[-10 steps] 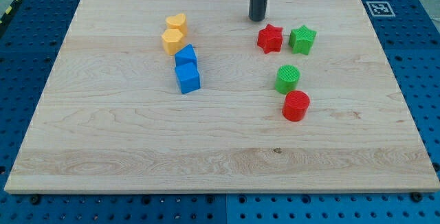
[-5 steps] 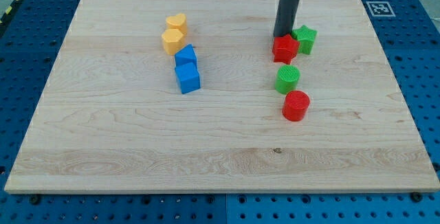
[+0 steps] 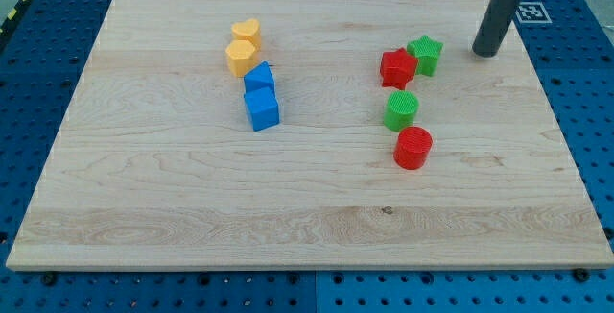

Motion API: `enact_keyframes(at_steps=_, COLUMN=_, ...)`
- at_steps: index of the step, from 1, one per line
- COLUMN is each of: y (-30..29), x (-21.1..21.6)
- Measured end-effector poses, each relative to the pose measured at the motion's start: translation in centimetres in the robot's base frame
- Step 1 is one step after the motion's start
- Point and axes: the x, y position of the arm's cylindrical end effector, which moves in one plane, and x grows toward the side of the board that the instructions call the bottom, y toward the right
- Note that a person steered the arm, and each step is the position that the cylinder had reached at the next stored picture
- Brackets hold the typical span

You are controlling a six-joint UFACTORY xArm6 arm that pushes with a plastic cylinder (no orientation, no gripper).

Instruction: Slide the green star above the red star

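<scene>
Tip: my tip (image 3: 486, 53) was set upper right of the green star (image 3: 424, 54), apart, suited to pushing it leftward.
Stars: the green star was seen touching the red star (image 3: 397, 67).
Gripper: none fitted; nothing was held.

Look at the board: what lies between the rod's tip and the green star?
Nothing: in the camera view only bare wood separates my tip from the green star, which sits to its left.

Pale wooden board (image 3: 192, 198) with visible grain, blue perforated surface (image 3: 585, 111) around it, square fiducial marker (image 3: 529, 12) at the view's top right, even light
</scene>
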Motion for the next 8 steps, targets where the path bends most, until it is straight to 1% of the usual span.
enact_keyframes(at_steps=1, y=-0.8, x=0.6)
enact_keyframes(at_steps=4, y=-7.0, x=1.9)
enact_keyframes(at_steps=8, y=-11.5, x=1.0)
